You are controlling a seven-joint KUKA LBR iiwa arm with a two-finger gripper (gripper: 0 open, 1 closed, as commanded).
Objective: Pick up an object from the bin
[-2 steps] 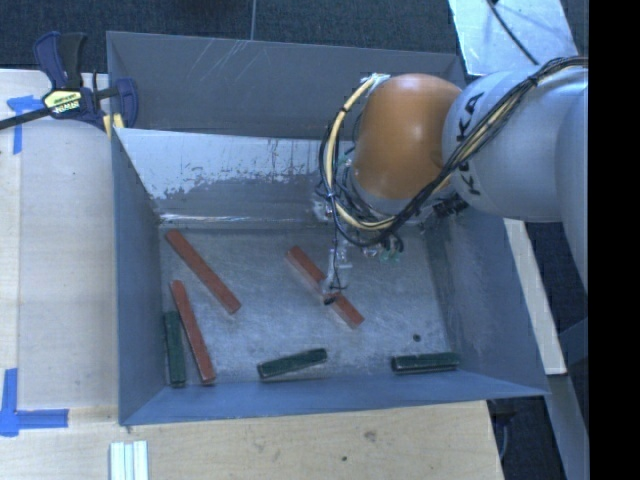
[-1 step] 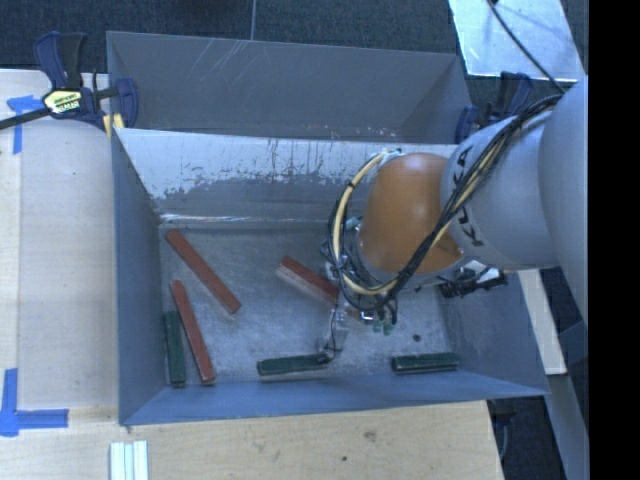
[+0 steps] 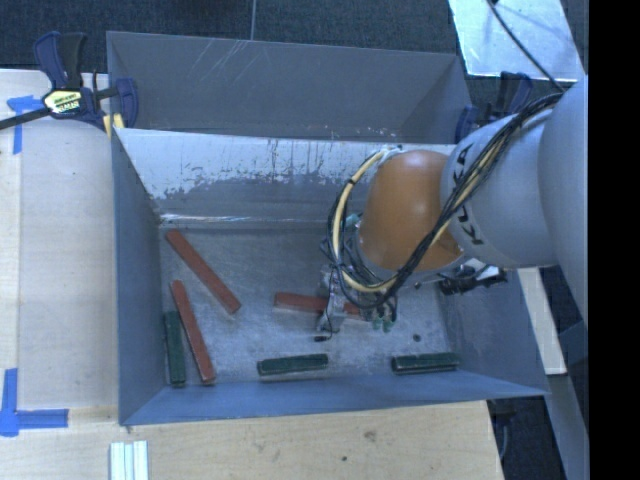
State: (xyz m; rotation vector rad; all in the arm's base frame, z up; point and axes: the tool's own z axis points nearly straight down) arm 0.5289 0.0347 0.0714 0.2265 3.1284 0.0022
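Camera view: the arm comes in from the right, its grey body crossing the bin's (image 3: 138,268) right rim. Its orange wrist cover (image 3: 405,213) hangs over the right half of the floor, and yellow and black cables (image 3: 352,253) loop down the cover's left side. Below the cover the gripper (image 3: 325,325) points steeply down to the middle of the bin floor. Its tip is at a flat red-brown bar (image 3: 292,302) that lies nearly level, left to right, in the centre of the bin. The tip meets the bar near its right part. Whether the gripper is parted or closed on the bar cannot be told, because the tip is small and dark against the cables.

The centre bar has bare floor around it on the left, front and back. A dark green bar (image 3: 292,365) lies near the front wall, apart from the centre bar. A second dark green bar (image 3: 424,364) lies at the front right, also along the front wall. At the left, a long red-brown bar (image 3: 202,271) lies slantwise, well apart from the gripper. Another red-brown bar (image 3: 192,332) lies just beside a third dark green bar (image 3: 175,348), which lies along the foot of the left wall.

The wrist cover and cables hide the floor behind and to the right of the gripper, as well as the right end of the centre bar.
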